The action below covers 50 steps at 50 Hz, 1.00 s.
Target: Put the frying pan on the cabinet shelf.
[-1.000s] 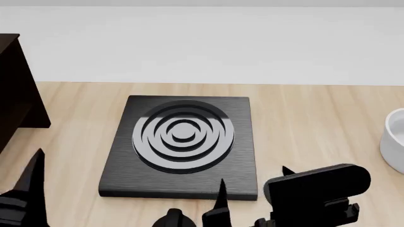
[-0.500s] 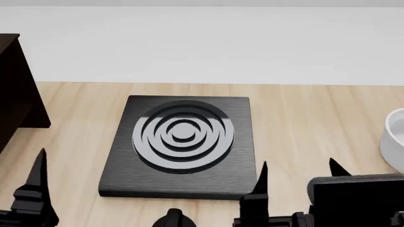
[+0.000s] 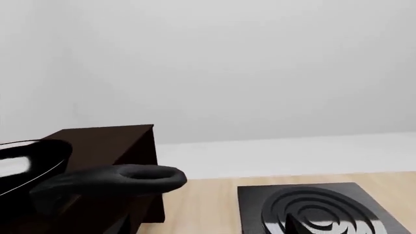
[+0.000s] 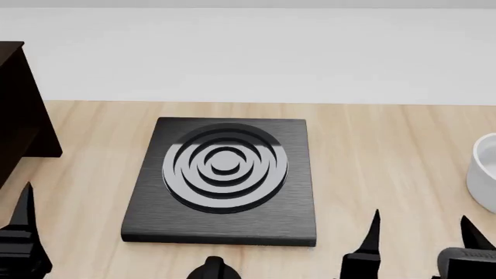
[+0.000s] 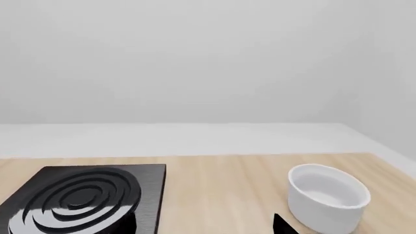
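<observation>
The frying pan (image 3: 26, 165), glossy black with a thin pale rim, shows only in the left wrist view. It is at the dark brown cabinet, with its long handle (image 3: 130, 176) pointing toward the hob plate. I cannot make out what the pan rests on, and it is out of the head view. The cabinet stands at the far left of the head view (image 4: 20, 104); I cannot make out a separate shelf board. My left gripper (image 4: 15, 244) is open and empty, low at the near left. My right gripper (image 4: 422, 232) is open and empty at the near right.
A square black hob plate (image 4: 225, 174) with concentric rings lies mid-table, also in the left wrist view (image 3: 312, 209) and right wrist view (image 5: 85, 200). A white round bowl (image 5: 328, 195) stands at the right, at the head view's edge (image 4: 484, 168). A white wall runs behind the table.
My right gripper has moved to the right and sunk toward the near edge of the head view. My left gripper has moved a little left. The hob plate and bowl have not moved.
</observation>
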Available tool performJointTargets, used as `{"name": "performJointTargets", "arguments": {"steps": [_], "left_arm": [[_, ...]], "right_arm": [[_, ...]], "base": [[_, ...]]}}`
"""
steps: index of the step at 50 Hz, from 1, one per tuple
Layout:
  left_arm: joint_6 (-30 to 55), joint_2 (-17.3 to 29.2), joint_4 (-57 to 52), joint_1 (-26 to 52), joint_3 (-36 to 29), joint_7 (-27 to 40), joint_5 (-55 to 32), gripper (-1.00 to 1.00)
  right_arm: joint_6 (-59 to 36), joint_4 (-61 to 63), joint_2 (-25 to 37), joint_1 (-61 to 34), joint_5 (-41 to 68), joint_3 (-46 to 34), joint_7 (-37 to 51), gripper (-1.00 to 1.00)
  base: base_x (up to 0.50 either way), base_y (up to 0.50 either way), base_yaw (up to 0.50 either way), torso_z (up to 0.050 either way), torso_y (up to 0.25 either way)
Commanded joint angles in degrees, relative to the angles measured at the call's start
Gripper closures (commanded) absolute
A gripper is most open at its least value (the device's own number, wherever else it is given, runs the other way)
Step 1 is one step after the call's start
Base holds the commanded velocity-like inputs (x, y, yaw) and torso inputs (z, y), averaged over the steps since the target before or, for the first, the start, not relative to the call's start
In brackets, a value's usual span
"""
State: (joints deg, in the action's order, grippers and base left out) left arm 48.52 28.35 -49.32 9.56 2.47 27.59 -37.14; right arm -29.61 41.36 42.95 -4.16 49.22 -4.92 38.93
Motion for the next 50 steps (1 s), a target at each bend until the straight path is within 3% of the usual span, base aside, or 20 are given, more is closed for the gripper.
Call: {"name": "performJointTargets", "arguments": {"steps": [1, 19, 43, 50], "left_arm": [[-2.38, 0.22, 1.24, -1.95, -1.26, -0.57, 2.13, -1.0], [-9.89, -0.49, 7.01, -6.09, -2.88, -3.76, 5.68, -1.0], [-11.54, -0.76, 10.01, -7.38, -3.24, -4.58, 5.76, -1.0], [-6.85, -0.1, 7.59, -3.71, -1.44, -2.79, 2.12, -1.0]], "right_arm": [[2.1, -0.55, 1.03, 3.7, -1.61, 1.04, -1.07, -1.0], [5.21, -4.07, -0.08, 5.75, -4.36, -0.19, -4.37, -1.0], [5.15, -4.47, 0.06, 5.75, -5.26, -0.85, -4.45, -1.0], [1.5, -2.63, 1.6, 2.22, -2.47, -0.31, -2.65, -1.0]], "base": [[0.0, 0.0, 0.0, 0.0, 0.0], [0.0, 0.0, 0.0, 0.0, 0.0], [0.0, 0.0, 0.0, 0.0, 0.0], [0.0, 0.0, 0.0, 0.0, 0.0]]}}
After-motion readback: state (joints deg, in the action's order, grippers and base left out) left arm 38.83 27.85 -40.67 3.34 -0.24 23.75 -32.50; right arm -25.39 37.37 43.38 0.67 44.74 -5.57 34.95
